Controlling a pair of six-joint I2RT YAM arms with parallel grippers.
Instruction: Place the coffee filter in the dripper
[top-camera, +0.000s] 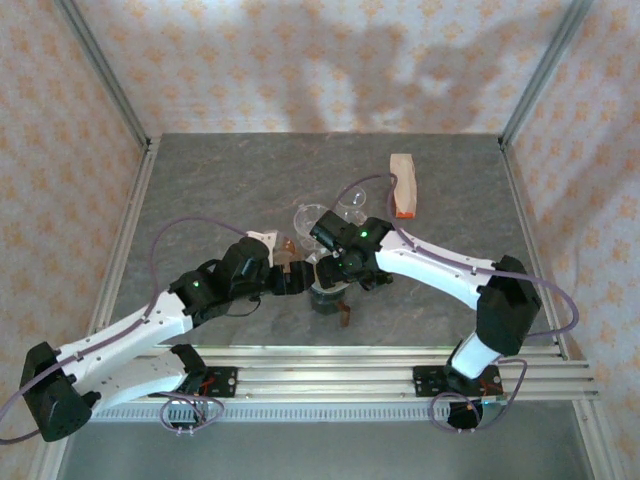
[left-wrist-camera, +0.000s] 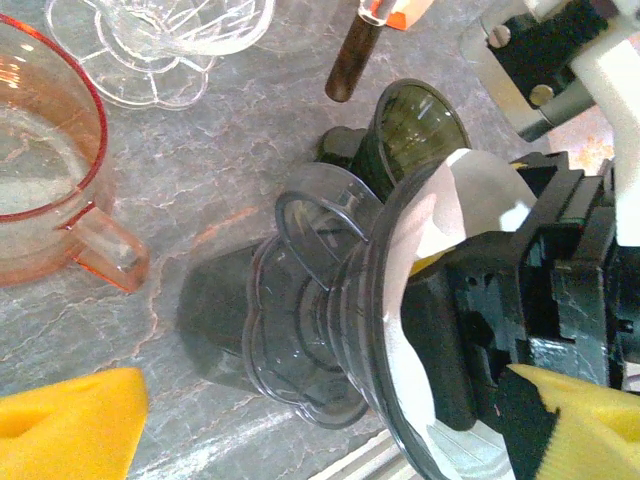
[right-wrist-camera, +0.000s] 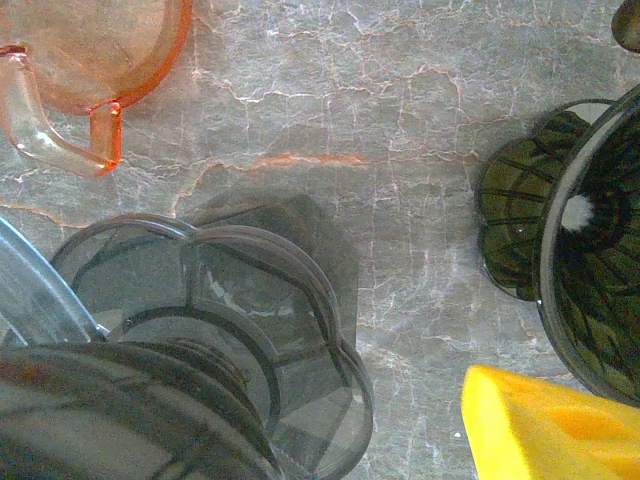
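Note:
A smoky grey dripper (left-wrist-camera: 330, 330) stands upright, mouth up, with the white coffee filter (left-wrist-camera: 470, 200) lining its inside. It sits between the wide-apart yellow pads (left-wrist-camera: 70, 420) of my left gripper (left-wrist-camera: 320, 410), which is open and not touching it. My right gripper (top-camera: 337, 272) faces the dripper's mouth from above. One of its yellow pads (right-wrist-camera: 550, 430) stands well clear of the dripper (right-wrist-camera: 220, 330). Its other finger is hidden behind the dripper. In the top view both grippers meet at the table's centre, the left gripper (top-camera: 290, 282) on the left.
A dark green dripper (left-wrist-camera: 420, 130) stands to the right of the grey one. An orange cup (left-wrist-camera: 50, 190) and a clear dripper (left-wrist-camera: 160, 40) sit further left. A tan holder (top-camera: 403, 185) lies at the back right. The metal rail (top-camera: 330, 375) runs along the near edge.

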